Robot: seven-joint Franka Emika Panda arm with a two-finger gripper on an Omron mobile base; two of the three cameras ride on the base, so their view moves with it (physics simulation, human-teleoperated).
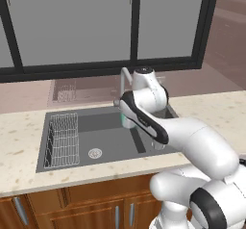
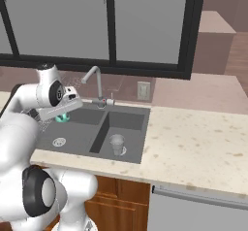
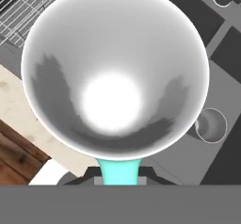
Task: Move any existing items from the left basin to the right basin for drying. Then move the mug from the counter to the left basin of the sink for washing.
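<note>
The mug (image 3: 115, 77) is hanging in the gripper (image 3: 120, 178), mouth toward the hand camera, so that its white interior is facing the lens and its teal handle (image 3: 119, 170) is pointing down between the finger tips. The fingers are clenching on the mug at that handle side. In the left base view a sliver of teal (image 1: 126, 122) is showing behind the forearm, above the left basin (image 1: 110, 144) and near the divider. In the right base view the teal mug (image 2: 62, 117) is showing just below the hand, over the far part of the same basin.

The glass (image 2: 116, 144) is standing upright in the right basin (image 2: 127, 123), beside the round drain there. From the hand camera the glass (image 3: 211, 125) is appearing to the right of the mug rim.

The wire rack (image 1: 63, 139) is lying at the left end of the left basin, and the round drain (image 1: 95, 153) is sitting on the floor between the rack and the divider. The chrome faucet (image 2: 95, 84) is rising behind the sink (image 2: 75, 145), at the back of the divider. The counter (image 2: 193, 145) is surrounding the sink, with wooden cabinets (image 1: 86, 209) below it.
</note>
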